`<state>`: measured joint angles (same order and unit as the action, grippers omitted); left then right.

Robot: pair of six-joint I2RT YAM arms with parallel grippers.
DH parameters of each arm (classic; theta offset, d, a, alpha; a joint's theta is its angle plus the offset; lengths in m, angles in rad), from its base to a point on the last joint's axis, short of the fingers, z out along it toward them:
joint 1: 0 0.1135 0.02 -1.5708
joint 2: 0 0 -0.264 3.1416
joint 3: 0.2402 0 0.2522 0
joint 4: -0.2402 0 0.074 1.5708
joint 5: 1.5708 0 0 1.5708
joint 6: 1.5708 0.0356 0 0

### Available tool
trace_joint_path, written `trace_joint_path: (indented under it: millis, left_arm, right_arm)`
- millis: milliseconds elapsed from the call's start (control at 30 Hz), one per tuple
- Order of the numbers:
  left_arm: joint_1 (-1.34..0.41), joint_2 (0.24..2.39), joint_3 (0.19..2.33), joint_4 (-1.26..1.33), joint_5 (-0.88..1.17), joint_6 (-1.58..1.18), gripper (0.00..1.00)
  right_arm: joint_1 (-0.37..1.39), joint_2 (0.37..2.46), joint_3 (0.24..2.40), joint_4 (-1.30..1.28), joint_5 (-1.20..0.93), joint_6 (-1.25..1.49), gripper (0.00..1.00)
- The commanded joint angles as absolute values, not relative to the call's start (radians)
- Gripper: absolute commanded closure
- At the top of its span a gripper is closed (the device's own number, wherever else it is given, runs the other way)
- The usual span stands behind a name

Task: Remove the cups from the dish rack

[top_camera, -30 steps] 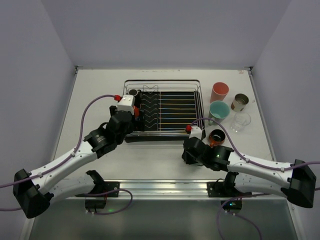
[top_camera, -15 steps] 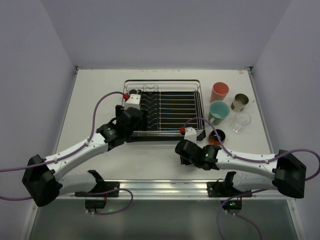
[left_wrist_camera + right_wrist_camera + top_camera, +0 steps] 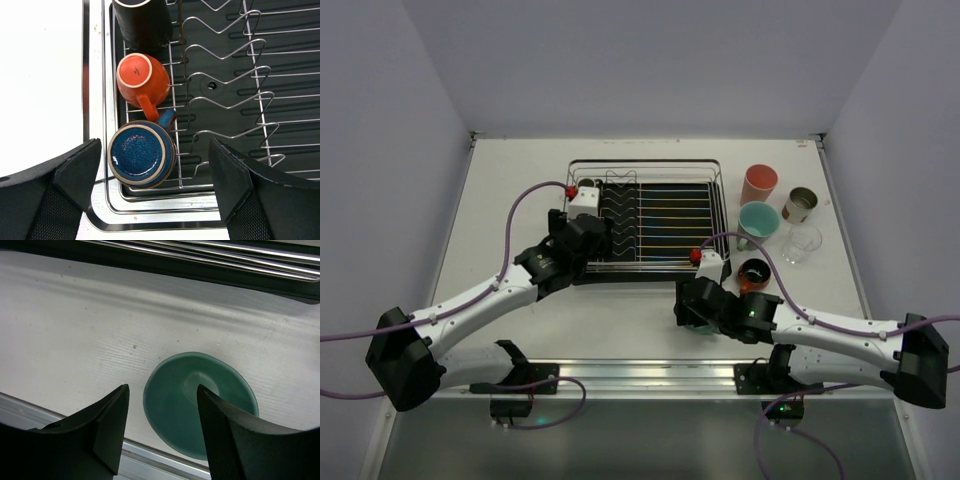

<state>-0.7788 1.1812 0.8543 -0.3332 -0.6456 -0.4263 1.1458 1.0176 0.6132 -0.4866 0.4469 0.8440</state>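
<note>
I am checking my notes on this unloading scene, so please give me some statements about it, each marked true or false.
1. The orange ceramic mug sits base-up in the silver wire dish rack. True.
2. The tall pink tumbler stands inside that rack. False: it stands on the white table, right of the rack.
3. The left end effector is open above the dark blue glazed mug. True.
4. The right end effector is shut on the teal-green cup. False: it is open, the cup standing on the table.
</note>
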Motion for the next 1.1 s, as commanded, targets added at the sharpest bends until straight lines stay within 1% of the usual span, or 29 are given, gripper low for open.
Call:
trace_joint_path:
  millis: [0,167,300,400,533,700,733,833,900,1033,1067]
  left_arm:
    - [-0.772,1.175,0.848,-0.325,-0.715,-0.448,0.08]
    - [-0.769,1.189,0.835,-0.314,-0.721,-0.449,0.09]
    - [-0.762,1.206,0.819,-0.302,-0.723,-0.451,0.13]
    - [-0.755,1.210,0.799,-0.281,-0.715,-0.454,0.17]
    - [-0.744,1.213,0.784,-0.258,-0.698,-0.457,0.25]
    - [-0.738,1.216,0.758,-0.232,-0.681,-0.462,0.30]
    - [-0.736,1.216,0.756,-0.229,-0.681,-0.462,0.36]
    - [-0.732,1.213,0.749,-0.213,-0.684,-0.456,0.42]
    - [-0.729,1.215,0.749,-0.204,-0.681,-0.451,0.42]
    - [-0.727,1.209,0.753,-0.198,-0.695,-0.445,0.67]
    - [-0.727,1.203,0.758,-0.198,-0.701,-0.442,0.69]
  right_arm:
    - [1.155,0.980,0.617,-0.495,0.491,0.864,0.40]
    - [1.166,0.896,0.632,-0.518,0.494,0.853,0.40]
    - [1.167,0.810,0.638,-0.529,0.495,0.847,0.40]
    - [1.167,0.761,0.637,-0.529,0.492,0.839,0.40]
    - [1.167,0.746,0.638,-0.534,0.483,0.841,0.40]
    - [1.167,0.733,0.632,-0.519,0.466,0.845,0.41]
    - [1.167,0.732,0.632,-0.515,0.465,0.845,0.41]
    - [1.167,0.727,0.638,-0.508,0.459,0.841,0.41]
    - [1.167,0.726,0.649,-0.497,0.451,0.831,0.41]
    - [1.167,0.733,0.669,-0.486,0.440,0.819,0.41]
    - [1.167,0.735,0.670,-0.483,0.439,0.812,0.41]
